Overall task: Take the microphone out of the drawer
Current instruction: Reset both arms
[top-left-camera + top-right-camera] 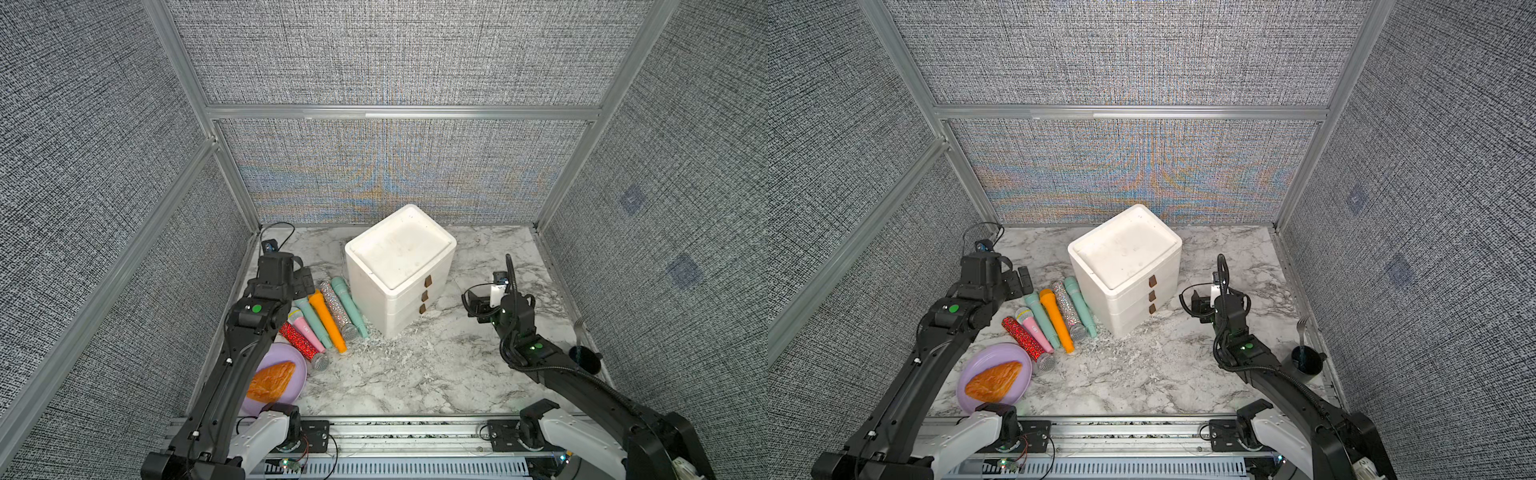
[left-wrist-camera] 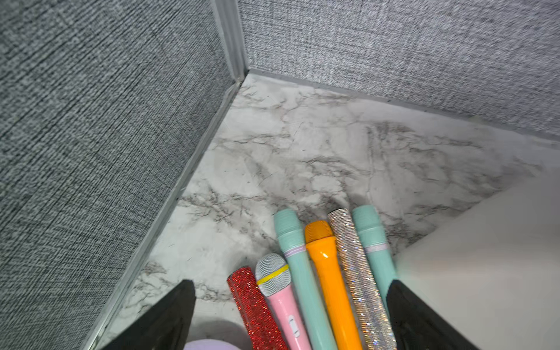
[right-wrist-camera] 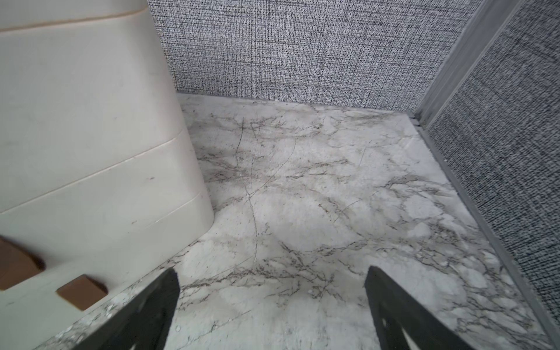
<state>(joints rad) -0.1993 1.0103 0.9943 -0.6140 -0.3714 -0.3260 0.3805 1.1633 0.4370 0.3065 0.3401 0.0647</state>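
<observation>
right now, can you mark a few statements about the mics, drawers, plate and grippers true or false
1. Six toy microphones lie in a row on the marble table. True.
2. The left gripper is shut on one of them. False: its jaws stand open and hold nothing.
3. All three drawers of the white drawer unit are shut. True.
4. The pastry sits on a black plate. False: it sits on a purple plate.
5. The right gripper is open and holds nothing. True.
</observation>
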